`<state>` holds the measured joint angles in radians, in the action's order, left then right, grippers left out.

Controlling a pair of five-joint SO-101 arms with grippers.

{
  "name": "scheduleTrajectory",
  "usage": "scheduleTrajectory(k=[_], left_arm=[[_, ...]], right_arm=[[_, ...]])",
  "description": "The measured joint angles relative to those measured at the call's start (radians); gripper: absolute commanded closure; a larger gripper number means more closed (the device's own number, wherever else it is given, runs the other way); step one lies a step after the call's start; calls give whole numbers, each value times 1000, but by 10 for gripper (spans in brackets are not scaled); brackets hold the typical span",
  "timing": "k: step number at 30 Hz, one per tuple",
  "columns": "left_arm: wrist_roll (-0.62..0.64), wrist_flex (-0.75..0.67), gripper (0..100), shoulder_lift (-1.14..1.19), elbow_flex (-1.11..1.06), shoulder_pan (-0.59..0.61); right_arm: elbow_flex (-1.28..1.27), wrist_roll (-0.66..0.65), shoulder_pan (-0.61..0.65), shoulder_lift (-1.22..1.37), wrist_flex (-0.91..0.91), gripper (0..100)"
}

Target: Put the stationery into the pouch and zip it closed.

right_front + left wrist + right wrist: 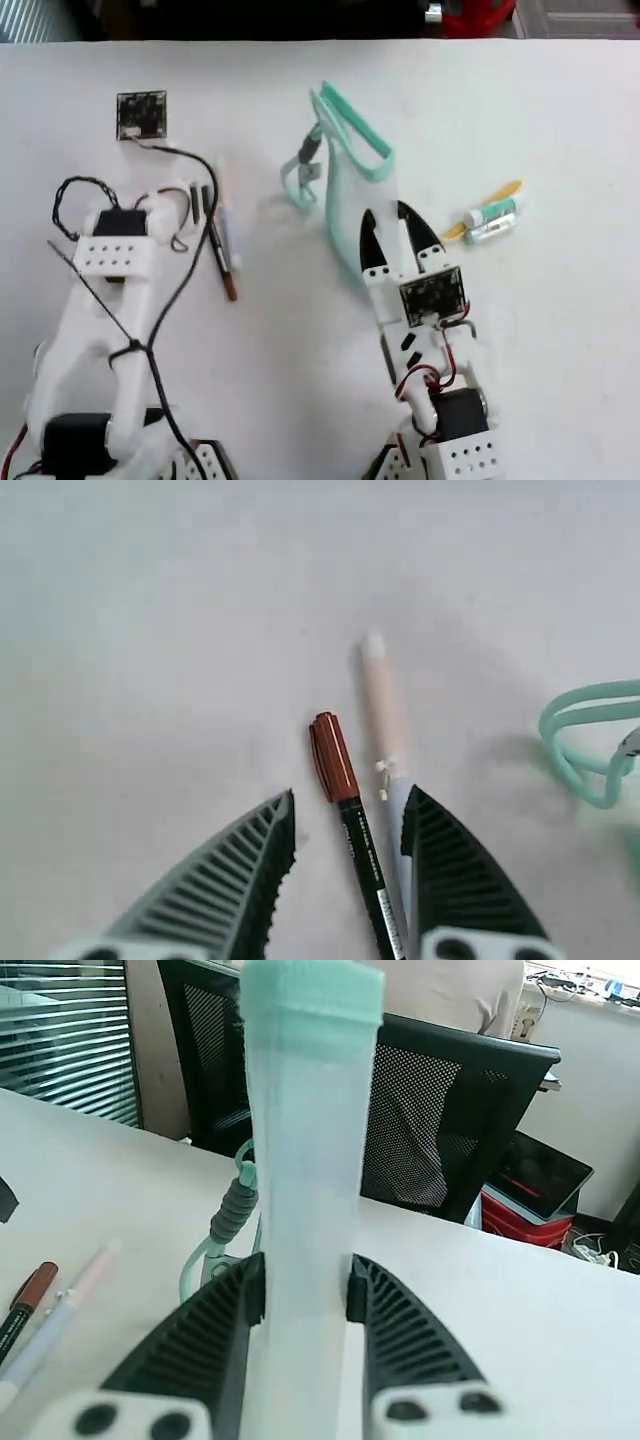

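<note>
The mint, translucent pouch (352, 165) stands on its edge in the middle of the table, its mouth toward the far side. My right gripper (392, 232) is shut on its near end; the right wrist view has the pouch (305, 1140) rising between the fingers (215, 1325). A black pen with a brown cap (345, 800) and a pale pink pen (382, 705) lie side by side. My left gripper (345, 830) is open just over them, its fingers either side of the black pen. In the high view these pens (222, 250) lie at the left gripper (203, 203).
Two small tubes and a yellow item (490, 215) lie right of the pouch. The pouch's mint wrist strap (298, 182) loops out to its left. A black square board (141, 113) with a cable sits at the far left. Chairs (450, 1120) stand beyond the table.
</note>
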<state>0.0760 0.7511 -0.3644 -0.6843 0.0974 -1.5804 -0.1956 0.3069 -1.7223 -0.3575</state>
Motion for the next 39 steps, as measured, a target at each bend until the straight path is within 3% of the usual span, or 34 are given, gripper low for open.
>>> scheduleTrajectory(k=[8,22,28,39], left_arm=[[86,-21,815,279,104,-2],[89,-17,816,692,446,58],[89,84,816,804,603,55],[169,437,835,1042,976,41]], right_arm=[[-6,6,0,0,0,979],[-26,6,0,-2,8,979],[-26,6,0,-2,8,979],[-26,6,0,-2,8,979]])
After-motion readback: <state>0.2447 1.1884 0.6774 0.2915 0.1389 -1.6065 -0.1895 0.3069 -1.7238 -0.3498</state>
